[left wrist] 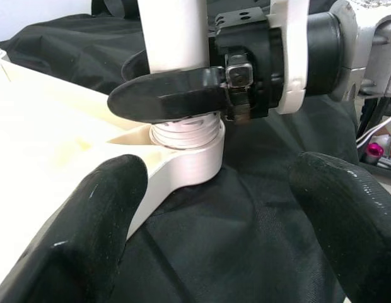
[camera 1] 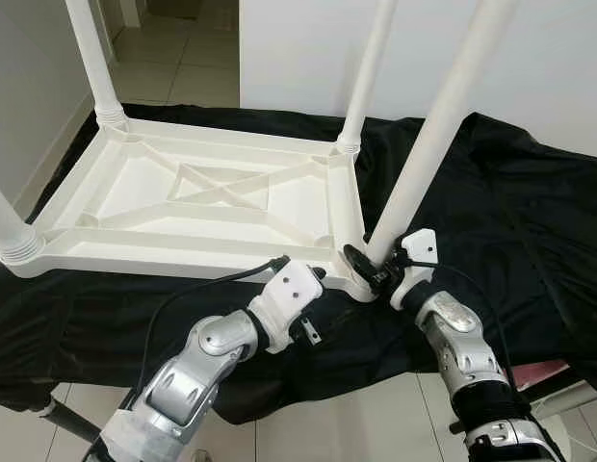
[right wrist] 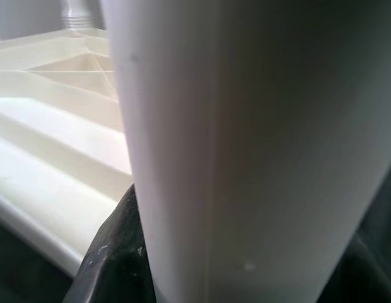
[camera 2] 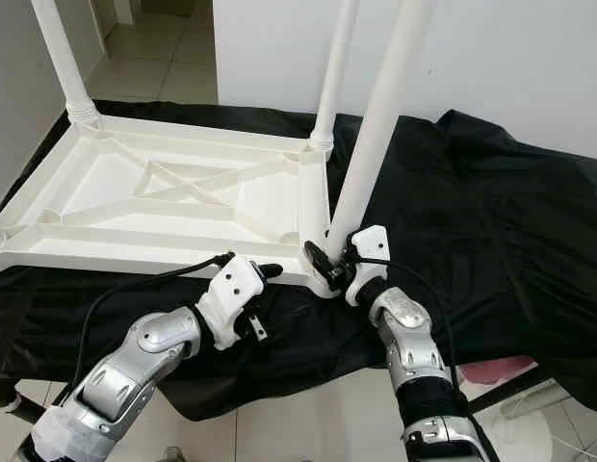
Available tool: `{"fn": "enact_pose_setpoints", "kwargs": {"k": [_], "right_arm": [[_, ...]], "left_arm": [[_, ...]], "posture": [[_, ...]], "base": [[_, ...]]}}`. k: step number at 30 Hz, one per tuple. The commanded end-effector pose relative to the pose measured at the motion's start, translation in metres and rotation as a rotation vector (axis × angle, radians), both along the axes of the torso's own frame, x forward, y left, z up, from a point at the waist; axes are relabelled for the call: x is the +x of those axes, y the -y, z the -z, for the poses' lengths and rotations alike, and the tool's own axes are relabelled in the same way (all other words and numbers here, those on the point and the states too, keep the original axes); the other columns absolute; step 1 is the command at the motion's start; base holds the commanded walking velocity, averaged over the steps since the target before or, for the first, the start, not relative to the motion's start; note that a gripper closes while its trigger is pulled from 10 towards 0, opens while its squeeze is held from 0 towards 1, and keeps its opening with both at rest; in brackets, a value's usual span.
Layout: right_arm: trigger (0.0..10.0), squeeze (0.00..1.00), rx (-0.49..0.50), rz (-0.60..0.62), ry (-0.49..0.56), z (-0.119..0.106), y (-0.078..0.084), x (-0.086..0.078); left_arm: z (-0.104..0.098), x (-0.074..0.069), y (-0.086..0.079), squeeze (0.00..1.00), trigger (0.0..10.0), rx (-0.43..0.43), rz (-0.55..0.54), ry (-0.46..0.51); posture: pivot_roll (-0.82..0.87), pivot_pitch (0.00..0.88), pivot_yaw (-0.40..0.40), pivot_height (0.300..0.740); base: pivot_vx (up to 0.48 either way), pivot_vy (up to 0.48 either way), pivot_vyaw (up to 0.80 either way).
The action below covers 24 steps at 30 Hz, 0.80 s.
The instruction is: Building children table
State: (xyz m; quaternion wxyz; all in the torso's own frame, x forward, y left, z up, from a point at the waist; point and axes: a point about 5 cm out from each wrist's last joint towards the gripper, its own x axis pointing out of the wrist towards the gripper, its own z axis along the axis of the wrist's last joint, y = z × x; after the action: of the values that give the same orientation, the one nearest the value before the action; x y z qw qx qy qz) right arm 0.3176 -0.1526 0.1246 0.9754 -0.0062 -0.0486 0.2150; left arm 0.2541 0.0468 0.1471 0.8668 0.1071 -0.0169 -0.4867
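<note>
The white tabletop [camera 1: 202,207] lies upside down on a black cloth [camera 1: 510,221], three legs already standing in their corners. The fourth leg [camera 1: 428,144] sits in the near right corner socket [left wrist: 189,165], and the right gripper [camera 1: 368,268] is clamped round it low down, just above the threads. The left gripper [camera 1: 297,281] waits just to the left, against the near edge of the tabletop, fingers [left wrist: 82,233] spread wide and holding nothing.

To do this well, I'd say the leg wants keeping plumb while it is turned, so the thread doesn't cross; the idle gripper could steady the corner against twisting.

The left wrist view shows threads [left wrist: 183,131] between socket and black finger, so the leg looks not fully home. The head views hide that behind the gripper, but they do show the leg leaning a little to the right.
</note>
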Motion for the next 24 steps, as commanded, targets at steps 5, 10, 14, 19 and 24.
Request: {"fn": "enact_pose_setpoints", "kwargs": {"k": [5, 10, 14, 19, 24], "right_arm": [[10.0, 0.00, 0.023, 0.220, -0.067, 0.009, 0.003, -0.009], [10.0, 0.00, 0.062, 0.414, -0.123, 0.018, -0.008, -0.019], [10.0, 0.00, 0.109, 0.446, -0.148, 0.018, -0.023, -0.021], [10.0, 0.00, 0.141, 0.426, -0.138, 0.013, -0.034, -0.020], [10.0, 0.00, 0.144, 0.428, -0.122, 0.006, -0.037, -0.019]], "left_arm": [[-0.001, -0.005, 0.005, 0.00, 10.0, -0.002, 0.047, -0.009], [0.000, -0.006, 0.005, 0.00, 10.0, -0.004, 0.046, -0.013], [0.000, -0.005, 0.005, 0.00, 10.0, -0.006, 0.044, -0.015], [-0.001, -0.005, 0.005, 0.00, 10.0, -0.005, 0.047, -0.015], [-0.002, -0.003, 0.003, 0.00, 10.0, 0.002, 0.049, -0.009]], "posture": [[0.03, 0.074, -0.106, 0.740], [0.03, 0.080, -0.109, 0.740], [0.03, 0.086, -0.106, 0.740], [0.03, 0.080, -0.094, 0.740], [0.03, 0.079, -0.091, 0.740]], "base": [[0.000, 0.000, 0.00], [0.000, 0.000, 0.00], [0.000, 0.000, 0.00], [0.000, 0.000, 0.00], [0.000, 0.000, 0.00]]}}
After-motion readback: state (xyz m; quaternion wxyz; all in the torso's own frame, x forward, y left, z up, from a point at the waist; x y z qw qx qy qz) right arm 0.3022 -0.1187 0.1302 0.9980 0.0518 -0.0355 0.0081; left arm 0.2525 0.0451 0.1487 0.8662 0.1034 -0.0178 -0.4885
